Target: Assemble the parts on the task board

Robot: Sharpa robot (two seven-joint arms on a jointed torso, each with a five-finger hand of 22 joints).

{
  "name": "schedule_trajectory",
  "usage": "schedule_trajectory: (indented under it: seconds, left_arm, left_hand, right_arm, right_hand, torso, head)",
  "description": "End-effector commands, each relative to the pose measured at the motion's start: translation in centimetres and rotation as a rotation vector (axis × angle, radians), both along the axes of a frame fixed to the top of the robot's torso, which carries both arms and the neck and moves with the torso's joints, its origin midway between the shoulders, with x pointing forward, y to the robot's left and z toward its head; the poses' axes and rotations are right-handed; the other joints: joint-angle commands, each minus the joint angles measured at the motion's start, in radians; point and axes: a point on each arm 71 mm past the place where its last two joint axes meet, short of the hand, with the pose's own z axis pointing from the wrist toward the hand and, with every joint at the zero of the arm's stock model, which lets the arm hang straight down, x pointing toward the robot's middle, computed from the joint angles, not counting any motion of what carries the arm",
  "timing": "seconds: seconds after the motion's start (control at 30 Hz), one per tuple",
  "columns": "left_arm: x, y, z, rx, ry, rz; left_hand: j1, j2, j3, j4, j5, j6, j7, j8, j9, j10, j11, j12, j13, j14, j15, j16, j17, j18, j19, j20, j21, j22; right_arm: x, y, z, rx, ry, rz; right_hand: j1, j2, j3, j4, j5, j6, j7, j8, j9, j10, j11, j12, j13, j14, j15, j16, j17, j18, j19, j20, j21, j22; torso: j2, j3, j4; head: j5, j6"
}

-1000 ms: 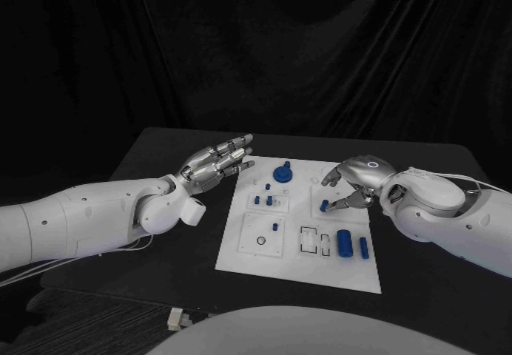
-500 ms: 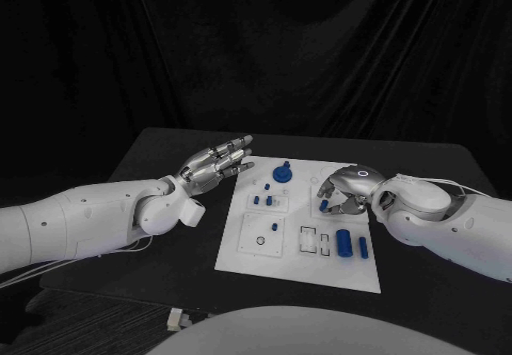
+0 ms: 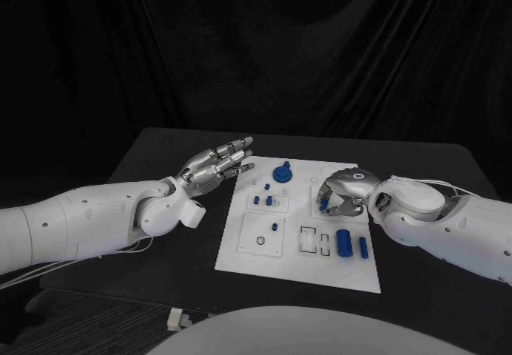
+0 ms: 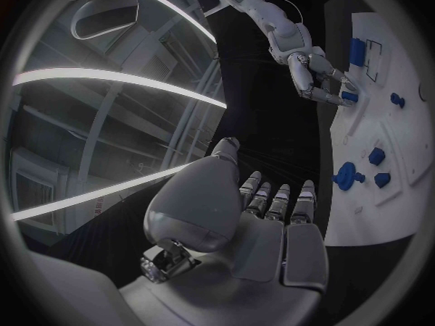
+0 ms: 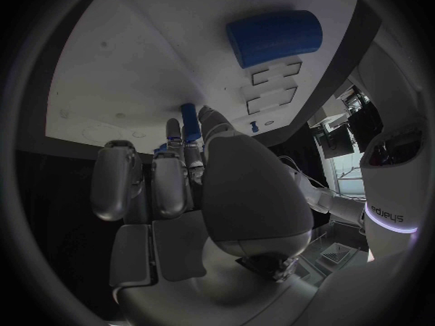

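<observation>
One white task board (image 3: 304, 255) lies in the middle of the black table (image 3: 160, 148). On it lie or stand several blue parts: a knob with a round base (image 3: 282, 174) near the far edge, two small pegs (image 3: 265, 199) in the panel below it and one just above that panel, one small peg (image 3: 275, 227) in the panel nearer the robot, a thick cylinder (image 3: 345, 242) and a thin bar (image 3: 364, 248) beside it near the right edge.

The left hand (image 3: 217, 163) hovers over the table just beside the board's far left corner, fingers straight and slightly apart, holding nothing. The right hand (image 3: 342, 194) is bent down onto the board's upper right panel; the right wrist view shows its fingertips (image 5: 204, 119) pinching a small blue peg (image 5: 189, 116) against the board.

Compared with a second ago, the right hand has curled lower and nearer the board's middle; the left hand is unchanged.
</observation>
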Motion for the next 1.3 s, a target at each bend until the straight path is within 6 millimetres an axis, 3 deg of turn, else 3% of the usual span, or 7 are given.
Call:
schedule_trajectory:
  seconds: [0.03,0.33,0.37,0.43,0.73,1.1,1.3]
  left_arm:
    - [-0.1,0.0,0.1,-0.025,-0.007,-0.002]
    - [-0.2,0.0,-0.2,-0.023,0.0,-0.003]
    - [-0.2,0.0,-0.2,-0.023,0.001,-0.003]
    - [-0.2,0.0,-0.3,-0.022,0.003,-0.003]
    - [-0.3,0.0,-0.5,-0.02,0.009,-0.005]
    - [-0.3,0.1,-0.6,-0.014,0.012,0.0]
    - [-0.3,0.1,-0.6,-0.013,0.013,0.0]
  left_hand:
    - [0.01,0.002,0.001,-0.005,0.005,0.008,0.0,0.004,0.001,0.003,-0.001,0.004,0.001,-0.002,0.006,0.004,0.001,0.01,0.0,0.005,0.003,-0.001]
    - [0.01,0.003,0.001,-0.005,0.005,0.008,0.0,0.004,0.001,0.003,-0.001,0.004,0.001,-0.002,0.006,0.004,0.001,0.01,0.0,0.005,0.003,-0.001]
    - [0.01,0.003,0.001,-0.005,0.005,0.008,0.0,0.004,0.001,0.003,-0.001,0.004,0.001,-0.002,0.006,0.004,0.001,0.01,0.0,0.005,0.003,-0.001]
    - [0.01,0.003,0.001,-0.005,0.005,0.008,0.0,0.004,0.001,0.003,-0.001,0.004,0.001,-0.002,0.006,0.004,0.001,0.01,0.0,0.005,0.003,-0.001]
    - [0.01,0.004,0.002,-0.005,0.005,0.006,0.001,0.004,0.0,0.002,0.0,0.003,0.0,-0.003,0.007,0.004,0.001,0.01,0.0,0.005,0.003,-0.002]
    - [0.01,0.004,0.002,-0.005,0.005,0.006,0.001,0.004,0.0,0.002,0.0,0.003,0.0,-0.003,0.007,0.004,0.001,0.01,0.0,0.005,0.003,-0.002]
    - [0.011,0.005,0.002,-0.005,0.005,0.006,0.002,0.004,0.0,0.003,0.0,0.004,0.001,-0.003,0.007,0.004,0.001,0.01,0.0,0.006,0.003,-0.002]
  right_arm:
    - [-0.1,0.1,-0.1,0.007,0.001,0.02]
    - [-0.2,0.0,0.0,0.016,-0.006,0.025]
    - [-0.2,0.0,0.0,0.017,-0.007,0.025]
    - [-0.2,0.0,0.0,0.02,-0.01,0.025]
    - [-0.3,-0.1,0.6,0.043,-0.035,0.028]
    - [-0.1,0.6,4.3,0.088,-0.064,0.024]
    - [-1.1,2.3,6.7,0.114,-0.071,0.058]
  right_hand:
    - [0.022,0.002,0.017,-0.005,0.013,0.02,0.003,0.008,0.008,0.012,-0.003,0.002,-0.001,0.034,-0.008,0.005,-0.001,0.012,0.029,-0.005,-0.004,0.174]
    - [0.057,0.002,0.049,-0.019,0.037,0.043,0.005,0.018,0.025,0.031,-0.007,-0.006,-0.003,0.033,-0.008,0.007,0.003,0.012,0.028,-0.006,-0.004,0.175]
    - [0.059,0.002,0.052,-0.02,0.028,0.043,0.006,0.018,0.026,0.032,-0.006,-0.007,-0.003,0.033,-0.008,0.007,0.004,0.012,0.027,-0.006,-0.004,0.174]
    - [0.078,0.0,0.087,-0.023,-0.036,0.042,0.01,0.015,0.033,0.036,-0.005,-0.016,-0.004,0.034,-0.006,0.01,0.008,0.012,0.025,-0.005,-0.007,0.174]
    - [0.092,-0.015,0.153,-0.028,-0.05,0.047,0.018,0.014,0.048,0.05,-0.004,-0.027,-0.003,0.037,0.003,0.024,0.036,0.012,0.022,0.002,-0.008,0.174]
    - [0.096,-0.028,0.203,-0.036,-0.058,0.049,0.026,0.013,0.059,0.061,0.001,-0.034,-0.003,0.038,0.013,0.03,0.049,0.011,0.021,0.01,-0.005,0.175]
    - [0.091,-0.036,0.216,-0.037,-0.06,0.051,0.03,0.013,0.063,0.068,0.004,-0.034,-0.003,0.038,0.018,0.032,0.053,0.011,0.02,0.014,-0.005,0.175]
  torso:
    - [0.0,0.0002,-0.0004]
    - [0.0,-0.0001,-0.0001]
    - [0.0,0.0,-0.0001]
    - [0.0,0.0,-0.0002]
    - [0.0,-0.0001,0.0]
    - [0.0,-0.0002,-0.0003]
    - [0.0,0.0,-0.0001]
  head:
    - [0.002,0.0]
    - [0.004,0.0]
    - [0.005,0.0]
    - [0.005,0.0]
    - [0.013,0.0]
    - [0.015,0.0]
    - [0.015,0.0]
